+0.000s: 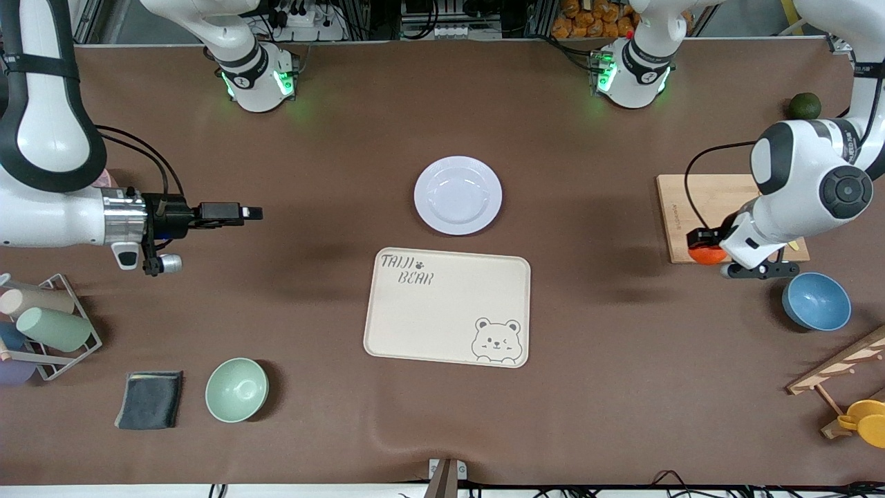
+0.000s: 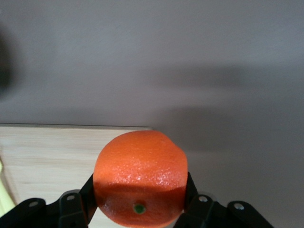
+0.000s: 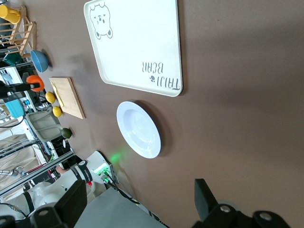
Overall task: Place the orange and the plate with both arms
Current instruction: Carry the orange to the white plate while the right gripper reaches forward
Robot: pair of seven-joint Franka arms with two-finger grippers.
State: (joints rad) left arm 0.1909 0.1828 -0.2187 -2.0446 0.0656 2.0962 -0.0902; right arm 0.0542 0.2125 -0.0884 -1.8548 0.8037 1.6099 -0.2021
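The bright orange is at the corner of a wooden cutting board toward the left arm's end of the table. My left gripper is shut on it. In the left wrist view the black fingers press both sides of the orange. The pale lavender plate lies bare at mid-table, just farther from the front camera than the cream bear tray. My right gripper hangs open and slanted over bare table at the right arm's end. Its wrist view shows the plate, the tray and nothing between the fingers.
A dark green fruit lies near the left arm's base. Beside the board stands a blue bowl, with a wooden rack and yellow cup nearer the camera. A mint bowl, dark cloth and cup rack sit at the right arm's end.
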